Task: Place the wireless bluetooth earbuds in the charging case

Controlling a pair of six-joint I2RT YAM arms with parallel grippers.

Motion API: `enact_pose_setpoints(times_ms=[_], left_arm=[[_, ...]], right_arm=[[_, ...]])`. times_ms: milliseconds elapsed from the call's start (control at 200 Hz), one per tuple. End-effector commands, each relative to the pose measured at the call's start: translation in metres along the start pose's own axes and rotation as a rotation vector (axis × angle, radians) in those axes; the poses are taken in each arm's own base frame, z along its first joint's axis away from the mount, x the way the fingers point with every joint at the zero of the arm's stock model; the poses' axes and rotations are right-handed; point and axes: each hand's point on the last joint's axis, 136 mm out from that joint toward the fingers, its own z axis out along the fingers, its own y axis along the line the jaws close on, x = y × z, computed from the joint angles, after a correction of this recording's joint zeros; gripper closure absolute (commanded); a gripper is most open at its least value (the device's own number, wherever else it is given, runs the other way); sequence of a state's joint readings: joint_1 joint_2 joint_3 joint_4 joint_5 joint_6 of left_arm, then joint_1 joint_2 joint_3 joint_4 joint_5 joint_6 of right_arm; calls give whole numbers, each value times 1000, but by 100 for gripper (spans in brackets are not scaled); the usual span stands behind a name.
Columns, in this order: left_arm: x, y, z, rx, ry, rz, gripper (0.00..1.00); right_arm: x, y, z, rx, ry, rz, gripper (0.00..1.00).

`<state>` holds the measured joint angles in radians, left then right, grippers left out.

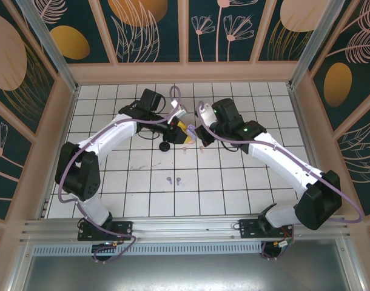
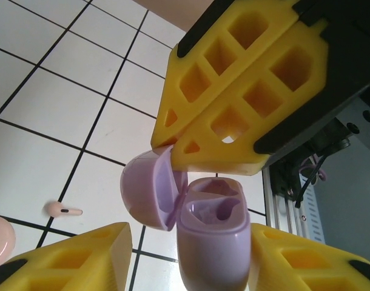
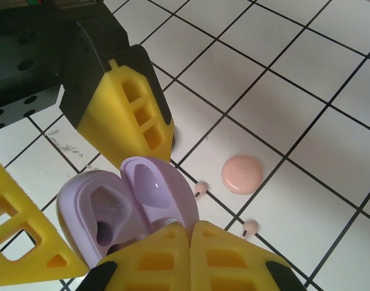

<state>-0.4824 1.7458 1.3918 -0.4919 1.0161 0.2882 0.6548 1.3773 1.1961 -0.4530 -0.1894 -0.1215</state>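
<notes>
Between the jaws of my left tool (image 2: 190, 239) stood the open lilac case (image 2: 212, 257), grip unclear; my right tool (image 3: 190, 229), shut, touched its lid (image 2: 145, 191). The earbuds (image 1: 169, 180) lay on the counter (image 1: 233, 182); a loose hold could drop the case.

1. Worktop (image 1: 233, 182): white tiles, black grid lines.
2. Lilac case (image 3: 106, 206): pale purple throughout, glossy lid.
3. Pink case (image 3: 242, 174): plain pale pink.
4. Pink earbuds (image 3: 250, 227): pale pink, dark tips.
5. Lilac earbuds (image 1: 170, 180): pale purple.
6. Left end effector (image 2: 190, 227) and right end effector (image 3: 190, 225): yellow fingers (image 3: 133, 115), black backing.
7. Arms (image 1: 112, 136): white, black joints.
8. Walls (image 1: 154, 42): dark teal, peach and orange plant motifs.
</notes>
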Motion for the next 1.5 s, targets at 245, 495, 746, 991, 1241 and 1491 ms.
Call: enact_pose_setpoints(times_ms=[245,495,746,991,1241,1491], left_arm=[[-14,-7,-4,26,-30,53,47],[-19,-10,-7,23,-46,67,48],[-24,-15,-8,41,-65,74,63],[-18,-13,-5,50,-68,58,73],[-19,-18,-8,48,-102,58,100],[-38,-3,-26,-102,-265,82,100]], right_arm=[[-11,8,-1,-25,-22,-6,100],[-6,8,1,-25,-12,-4,100],[-7,7,1,-22,-14,-6,100],[-13,3,-1,-3,-30,-1,100],[-35,-6,-11,31,-88,48,92],[-48,-10,-55,8,-185,144,55]])
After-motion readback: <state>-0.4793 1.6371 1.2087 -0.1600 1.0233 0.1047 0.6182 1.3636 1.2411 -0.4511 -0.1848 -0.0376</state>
